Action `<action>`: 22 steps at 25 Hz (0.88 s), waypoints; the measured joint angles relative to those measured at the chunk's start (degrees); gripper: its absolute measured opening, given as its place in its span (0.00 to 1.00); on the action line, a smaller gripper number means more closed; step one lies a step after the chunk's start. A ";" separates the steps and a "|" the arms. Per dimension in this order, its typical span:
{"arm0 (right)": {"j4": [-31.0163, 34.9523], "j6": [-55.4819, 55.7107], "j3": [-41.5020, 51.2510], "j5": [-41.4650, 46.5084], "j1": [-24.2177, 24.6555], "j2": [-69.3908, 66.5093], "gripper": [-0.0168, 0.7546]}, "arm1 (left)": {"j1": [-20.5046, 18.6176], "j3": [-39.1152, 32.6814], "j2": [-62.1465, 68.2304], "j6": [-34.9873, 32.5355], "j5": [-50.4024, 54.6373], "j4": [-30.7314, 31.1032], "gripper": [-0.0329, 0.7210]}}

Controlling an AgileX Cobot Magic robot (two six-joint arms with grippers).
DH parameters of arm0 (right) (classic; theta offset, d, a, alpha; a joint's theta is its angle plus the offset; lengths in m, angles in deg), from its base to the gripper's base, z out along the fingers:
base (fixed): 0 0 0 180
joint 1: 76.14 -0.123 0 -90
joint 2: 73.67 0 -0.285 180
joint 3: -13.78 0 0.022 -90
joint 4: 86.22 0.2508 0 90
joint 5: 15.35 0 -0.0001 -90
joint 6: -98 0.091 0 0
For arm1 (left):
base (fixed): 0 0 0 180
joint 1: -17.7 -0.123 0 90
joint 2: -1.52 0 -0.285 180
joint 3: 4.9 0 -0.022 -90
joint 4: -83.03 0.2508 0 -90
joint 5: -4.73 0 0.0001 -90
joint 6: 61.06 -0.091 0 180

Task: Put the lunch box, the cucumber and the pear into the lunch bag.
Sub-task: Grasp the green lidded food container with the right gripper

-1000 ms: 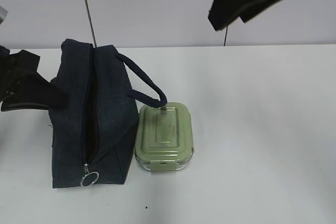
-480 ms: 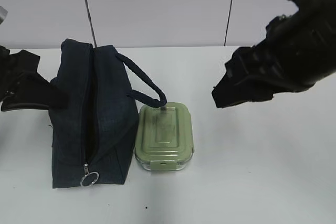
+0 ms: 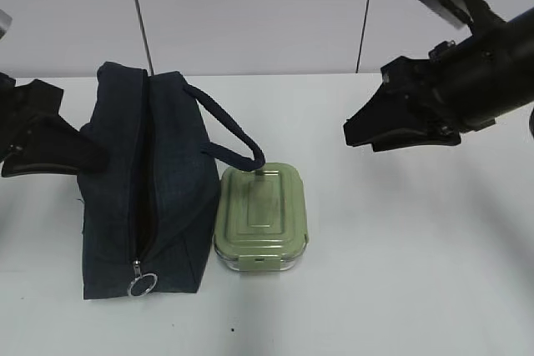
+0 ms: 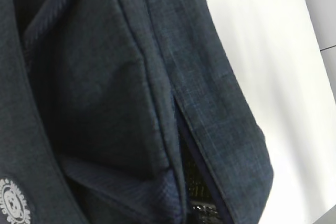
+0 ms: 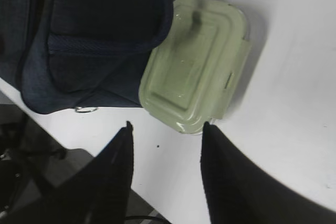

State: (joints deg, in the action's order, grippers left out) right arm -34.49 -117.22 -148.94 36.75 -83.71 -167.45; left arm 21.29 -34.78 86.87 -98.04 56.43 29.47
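Observation:
The navy lunch bag [image 3: 171, 198] lies on the white table, its top zip partly open and the ring pull [image 3: 142, 283] at the near end. The sage-green lunch box [image 3: 261, 218] stands against the bag's right side, under a handle loop. My left gripper [image 3: 79, 154] presses against the bag's left side; its jaws do not show, and the left wrist view is filled with bag fabric [image 4: 131, 93]. My right gripper [image 3: 357, 133] hangs open and empty in the air to the right of the lunch box; it also shows [image 5: 167, 125] above the lunch box [image 5: 194, 61]. The cucumber and the pear are out of view.
The white table [image 3: 417, 273] runs to a grey wall at the back. A small dark speck [image 3: 233, 329] lies near the front edge. The table's edge and the dark floor [image 5: 31, 161] show in the right wrist view.
My right arm has swung down from the top of the exterior view to the right of the lunch box. The left arm, the bag and the lunch box have not moved.

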 joint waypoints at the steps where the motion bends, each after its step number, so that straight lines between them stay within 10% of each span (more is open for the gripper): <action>1: 3.25 -3.51 0.00 1.92 1.49 -1.42 0.46 | 0.00 0.00 0.00 0.00 0.00 0.00 0.02; 22: 25.86 -26.43 -0.22 13.60 7.18 -31.37 0.45 | 0.00 0.00 0.00 0.00 0.05 0.00 0.02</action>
State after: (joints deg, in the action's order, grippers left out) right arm -8.63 -143.65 -149.16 50.35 -76.53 -198.82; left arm 21.29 -34.78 86.87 -98.04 56.48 29.47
